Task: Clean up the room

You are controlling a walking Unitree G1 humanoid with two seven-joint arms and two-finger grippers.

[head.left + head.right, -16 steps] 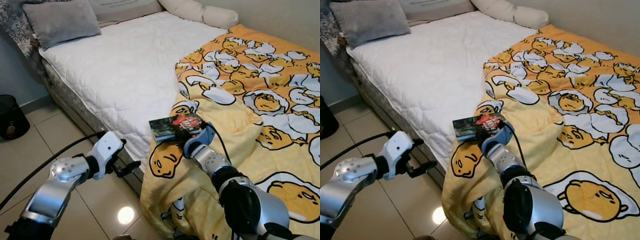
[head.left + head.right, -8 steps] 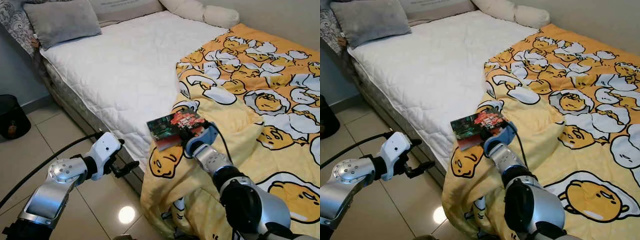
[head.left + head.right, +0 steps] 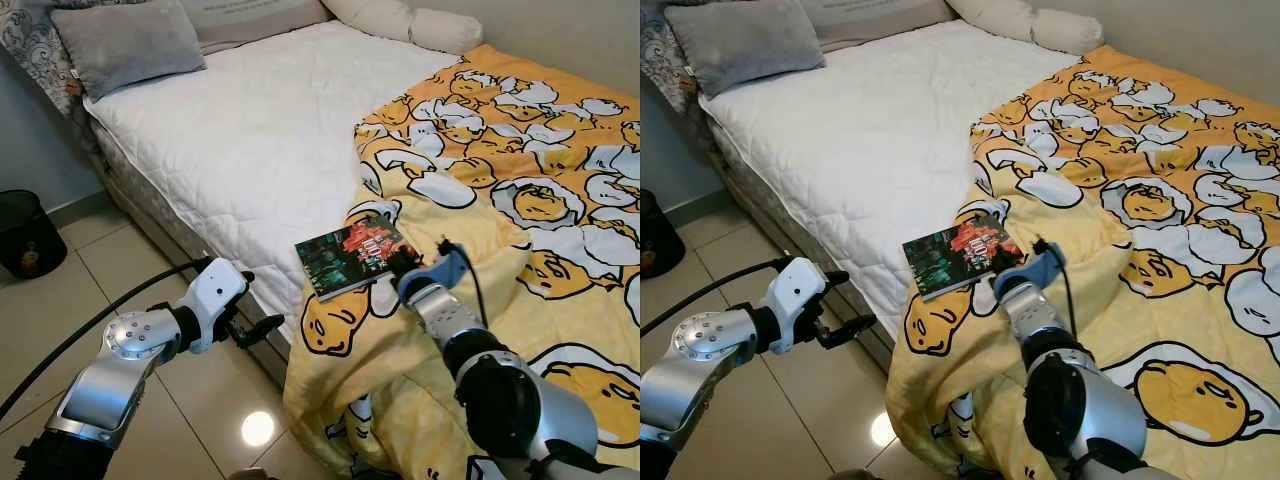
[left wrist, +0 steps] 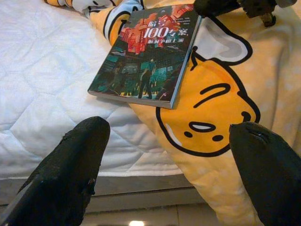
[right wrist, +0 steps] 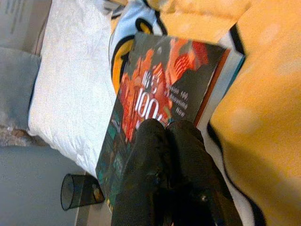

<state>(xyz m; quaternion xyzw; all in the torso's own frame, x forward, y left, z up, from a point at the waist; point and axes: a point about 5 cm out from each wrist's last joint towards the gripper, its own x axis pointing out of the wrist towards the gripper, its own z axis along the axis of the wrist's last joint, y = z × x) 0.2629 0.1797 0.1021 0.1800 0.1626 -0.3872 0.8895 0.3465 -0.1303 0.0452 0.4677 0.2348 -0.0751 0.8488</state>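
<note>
- Left gripper: held low over the tiled floor beside the bed's edge. Jaws are spread wide with nothing between them; in the left wrist view they frame the book from below.
- Right gripper: extended over the yellow egg-print blanket. Jaws are closed together, tips resting on the cover of the book; the right wrist view does not confirm a pinch on the edge.
- Change: a second ago the book was tilted, held in the right gripper. It has since come to lie flat on the blanket.
- Consequence, as a judgement: the book has been put down and let go.
- White mattress: bare, beyond the book.
- Grey pillow: at the headboard end.
- Black bin: on the floor, well apart at the far left.
</note>
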